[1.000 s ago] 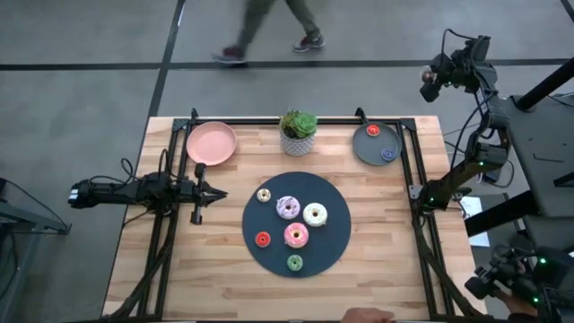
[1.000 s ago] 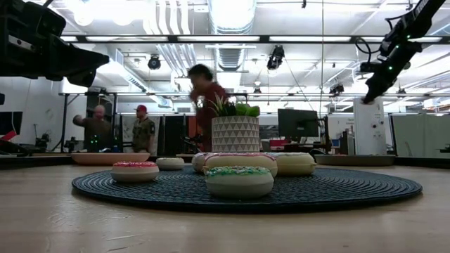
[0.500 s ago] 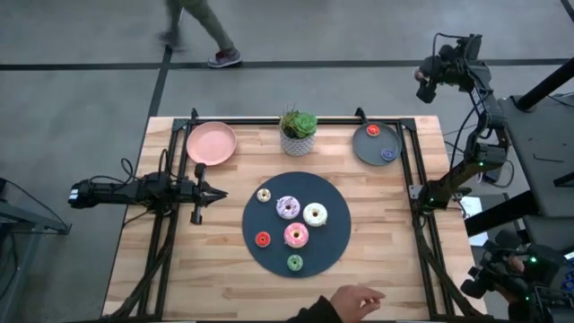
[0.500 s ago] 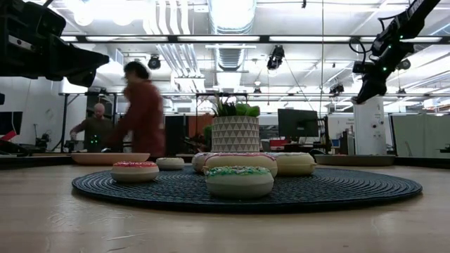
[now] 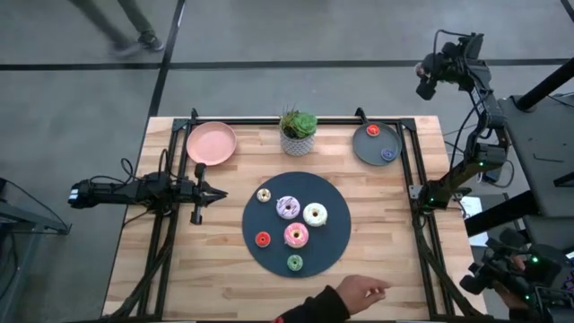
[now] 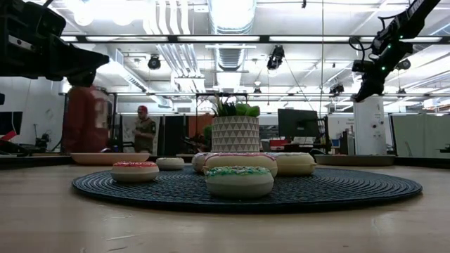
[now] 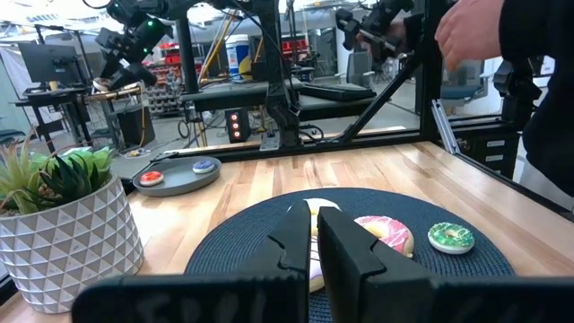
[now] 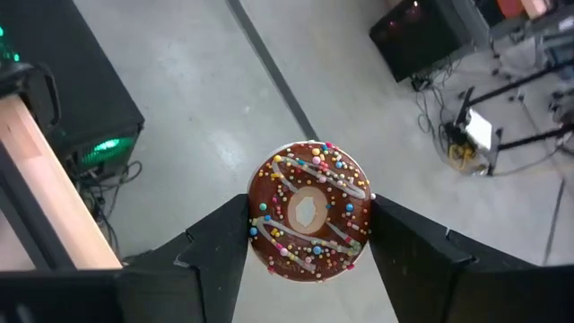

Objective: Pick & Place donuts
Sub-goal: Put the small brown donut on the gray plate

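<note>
Several donuts lie on the dark round disc (image 5: 297, 224): cream (image 5: 264, 195), purple-white (image 5: 288, 207), white (image 5: 315, 214), red (image 5: 263, 239), pink (image 5: 296, 235) and green (image 5: 295, 262). A red donut (image 5: 373, 131) and a blue one (image 5: 387, 153) lie on the grey plate (image 5: 366, 148). My right gripper (image 8: 309, 224) is high up beyond the table's far right corner, shut on a brown sprinkled donut (image 8: 310, 212). My left gripper (image 5: 211, 191) rests level at the table's left side, shut and with nothing in it. My right gripper pinches the brown donut between its two fingers (image 8: 224, 235), which sit on opposite sides of its rim (image 8: 260, 224). The donut's sprinkled face is turned toward the wrist camera. It hangs clear of everything, over the floor past the table.
A pink plate (image 5: 212, 143) lies at the far left and a potted plant (image 5: 299, 132) at the far middle. Black rails (image 5: 413, 193) run along the table's sides. A person's hand (image 5: 363, 289) reaches over the near edge.
My right gripper has rolled a little about its own axis, keeping the brown donut in its fingers. A person's hand has come in over the table's near edge. Behind the table a person has walked off toward the left.
</note>
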Tool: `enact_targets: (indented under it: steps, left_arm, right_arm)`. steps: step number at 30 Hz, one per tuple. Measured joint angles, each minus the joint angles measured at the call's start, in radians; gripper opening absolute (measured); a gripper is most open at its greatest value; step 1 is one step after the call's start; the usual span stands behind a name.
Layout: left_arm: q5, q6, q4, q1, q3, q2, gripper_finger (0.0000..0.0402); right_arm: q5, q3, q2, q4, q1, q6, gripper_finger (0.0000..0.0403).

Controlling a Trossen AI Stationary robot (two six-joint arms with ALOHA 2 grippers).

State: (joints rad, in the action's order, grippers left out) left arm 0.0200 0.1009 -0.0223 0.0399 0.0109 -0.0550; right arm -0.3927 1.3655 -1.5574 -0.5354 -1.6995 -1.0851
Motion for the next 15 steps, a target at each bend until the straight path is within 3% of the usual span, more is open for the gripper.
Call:
enact_targets:
  steps: [9, 15]
  left_arm:
    - [0.000, 0.000, 0.000, -0.001, 0.000, 0.000, 0.0000]
    - [0.000, 0.000, 0.000, 0.000, 0.000, 0.000, 0.0000]
  right_arm:
    - [0.002, 0.000, 0.000, 0.000, 0.000, 0.170, 0.0210]
    - [0.002, 0.000, 0.000, 0.001, 0.000, 0.163, 0.0210]
